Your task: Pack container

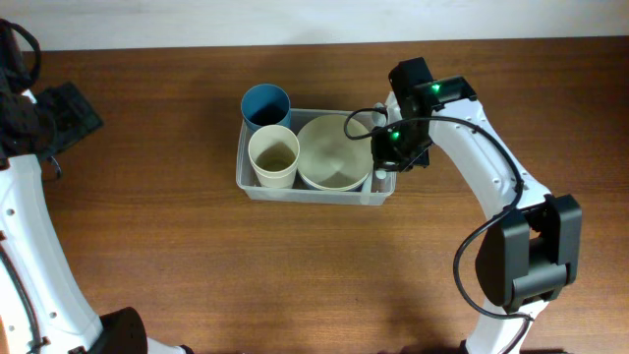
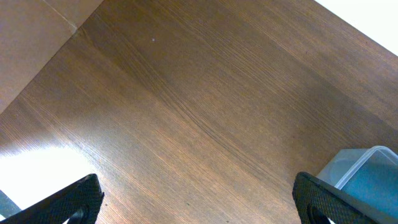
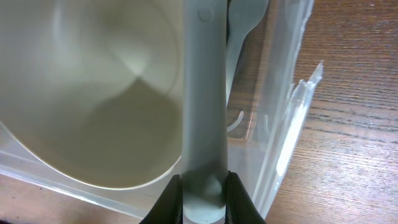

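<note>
Overhead view, packing well advanced. The container (image 1: 313,193), a clear bin at the middle of the table (image 1: 147,256), already holds a blue cup (image 1: 265,104), a cream cup (image 1: 273,155) and a cream bowl (image 1: 329,152), which together cover most of its floor. The right jaws hang over the container's right end, just beside the bowl's rim.

Right wrist view: the right jaws pinch the end of a pale grey utensil handle (image 3: 202,93). The handle runs straight ahead of them, over the narrow gap between the bowl on their left and the container wall on their right. A second pale utensil (image 3: 247,25) lies ahead of the jaws in that gap, partly hidden by the handle; its kind cannot be told, nor whether the held utensil's far end touches anything.

Left wrist view: the left jaws are spread wide and empty above bare table. A corner of the container shows outside them, past one finger.

Judged from these views, what is left is to lower and release the held utensil into the gap. No lid or other loose item is visible on the table, so this is probably among the last pieces.
</note>
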`<act>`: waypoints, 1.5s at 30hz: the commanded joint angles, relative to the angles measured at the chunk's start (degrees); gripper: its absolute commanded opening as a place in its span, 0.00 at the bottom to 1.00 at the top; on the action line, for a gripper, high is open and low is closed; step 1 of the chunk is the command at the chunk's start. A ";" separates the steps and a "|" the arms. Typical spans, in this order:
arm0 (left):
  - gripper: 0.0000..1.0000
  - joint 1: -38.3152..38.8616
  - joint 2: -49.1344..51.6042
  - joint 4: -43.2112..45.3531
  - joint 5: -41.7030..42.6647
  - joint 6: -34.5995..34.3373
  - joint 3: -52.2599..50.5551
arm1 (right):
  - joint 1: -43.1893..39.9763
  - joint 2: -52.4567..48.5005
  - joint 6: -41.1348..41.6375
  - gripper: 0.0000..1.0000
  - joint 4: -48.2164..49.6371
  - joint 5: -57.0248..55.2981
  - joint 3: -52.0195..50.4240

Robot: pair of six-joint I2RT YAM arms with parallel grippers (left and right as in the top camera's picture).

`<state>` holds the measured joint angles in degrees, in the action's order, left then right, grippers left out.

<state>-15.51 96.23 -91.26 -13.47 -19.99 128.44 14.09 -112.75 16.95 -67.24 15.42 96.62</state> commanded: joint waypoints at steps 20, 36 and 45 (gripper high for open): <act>1.00 -0.15 0.20 -0.09 0.22 -0.59 -0.15 | 0.11 1.86 0.70 0.35 0.02 -0.92 -0.35; 1.00 -0.15 0.20 -0.09 0.22 -0.59 -0.15 | -7.26 6.03 -2.12 0.55 -8.90 -1.64 13.84; 1.00 -0.15 0.20 -0.09 0.22 -0.59 -0.15 | -22.23 7.08 -4.68 0.87 -28.35 -11.65 28.57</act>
<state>-15.51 96.23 -91.26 -13.47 -20.01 128.44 -5.17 -106.63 13.32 -93.06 9.34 122.30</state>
